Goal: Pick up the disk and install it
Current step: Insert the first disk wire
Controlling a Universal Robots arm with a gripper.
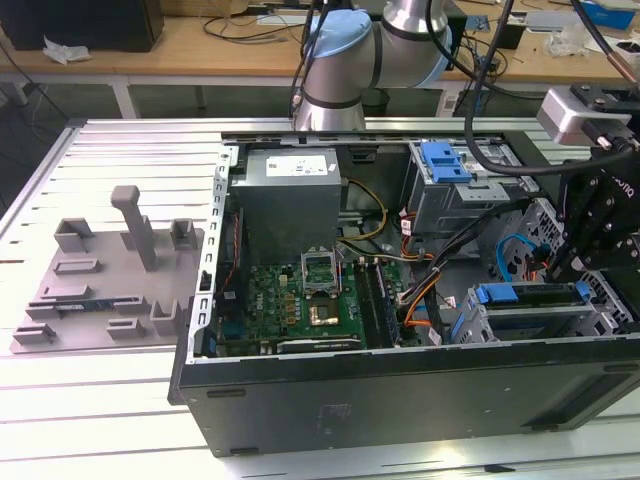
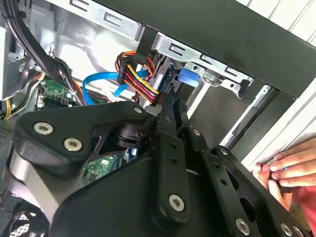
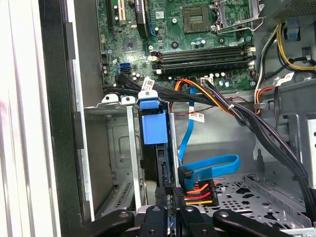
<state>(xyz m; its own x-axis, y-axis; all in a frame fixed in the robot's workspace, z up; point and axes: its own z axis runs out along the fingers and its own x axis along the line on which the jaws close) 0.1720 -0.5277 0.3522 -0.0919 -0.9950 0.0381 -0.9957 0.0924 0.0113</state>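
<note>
In the open computer case (image 1: 400,400), installation is looking nearly done. The disk (image 3: 153,129) is sitting edge-on in a slot of the metal drive cage (image 3: 116,148), at the exterior view's right. The gripper (image 3: 171,212) is pinching the disk's outer edge, jaws clamped narrowly. Any seating left is calling for a straight push along the slot. Room is running tight, with the red-and-orange power plug (image 3: 200,193) and blue data cable (image 3: 212,165) crowding just beside the disk. A person's hand (image 2: 289,170) is hovering just outside the case wall.
</note>
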